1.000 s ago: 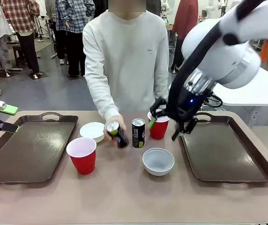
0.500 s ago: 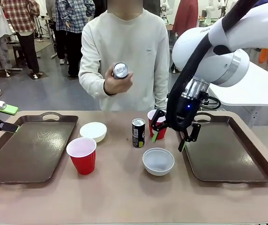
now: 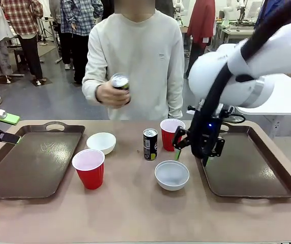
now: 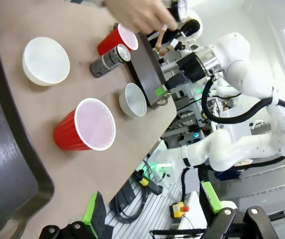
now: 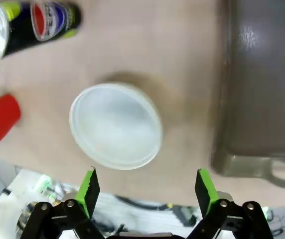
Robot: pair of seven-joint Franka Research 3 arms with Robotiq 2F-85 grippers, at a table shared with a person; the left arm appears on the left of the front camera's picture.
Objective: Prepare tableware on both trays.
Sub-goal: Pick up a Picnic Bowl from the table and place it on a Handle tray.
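White bowl [image 5: 115,125] on bare table, just ahead of right gripper [image 5: 147,186], jaws wide open, empty; round, no axis to match. Left gripper [image 4: 151,205] open too, well apart, beside left tray [image 3: 33,168].

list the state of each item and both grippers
left tray: bare
right tray: bare
near red cup: upright
far red cup: upright
far bowl: upright
near bowl: upright
middle can: upright
other can: in person's hand
left gripper: open, empty
right gripper: open, empty
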